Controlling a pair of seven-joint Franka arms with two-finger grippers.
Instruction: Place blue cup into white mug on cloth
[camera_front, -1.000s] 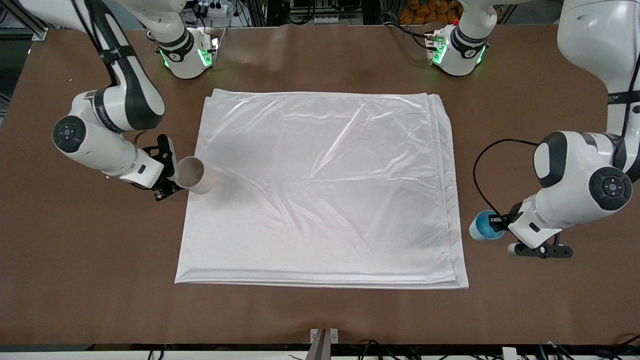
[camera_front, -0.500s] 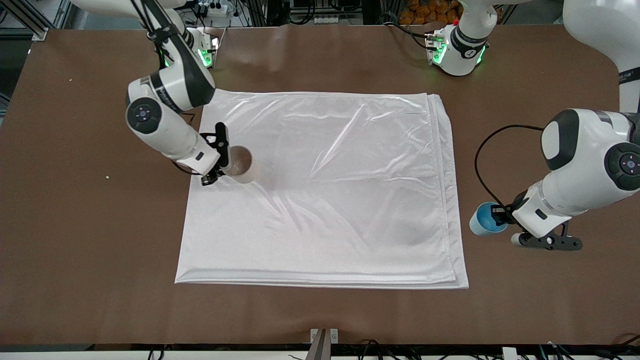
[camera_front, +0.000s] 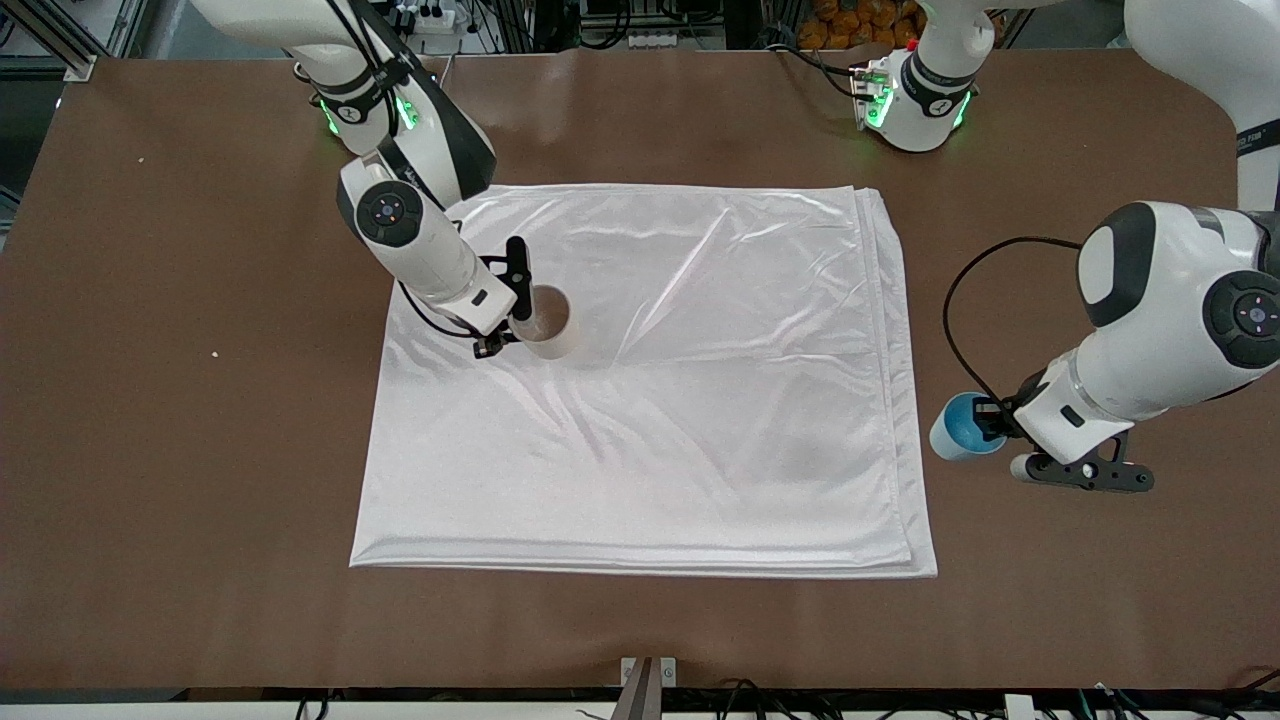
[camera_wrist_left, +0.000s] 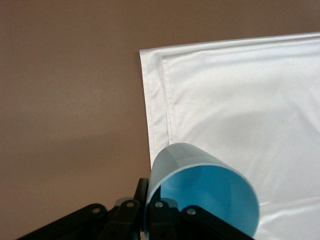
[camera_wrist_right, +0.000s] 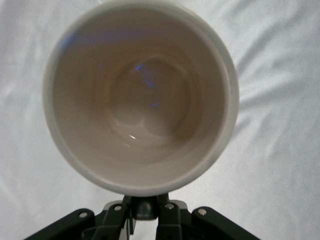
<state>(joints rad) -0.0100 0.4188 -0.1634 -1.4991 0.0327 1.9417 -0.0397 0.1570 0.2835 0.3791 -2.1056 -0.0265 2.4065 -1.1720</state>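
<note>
The white mug (camera_front: 548, 322) is held by its rim in my right gripper (camera_front: 507, 318), upright over the cloth (camera_front: 690, 400) toward the right arm's end. In the right wrist view its stained inside (camera_wrist_right: 140, 95) fills the frame. My left gripper (camera_front: 992, 422) is shut on the rim of the blue cup (camera_front: 955, 427), held over the brown table just off the cloth's edge at the left arm's end. In the left wrist view the blue cup (camera_wrist_left: 205, 192) shows tilted, with the cloth's corner (camera_wrist_left: 165, 75) below it.
The brown table (camera_front: 180, 430) surrounds the cloth on all sides. The two arm bases (camera_front: 375, 110) (camera_front: 915, 95) stand at the edge farthest from the front camera. A black cable (camera_front: 960, 310) loops from the left wrist.
My right gripper has carried the white mug from the cloth's edge farther in over the cloth, toward the middle. My left gripper with the blue cup has shifted slightly toward the cloth.
</note>
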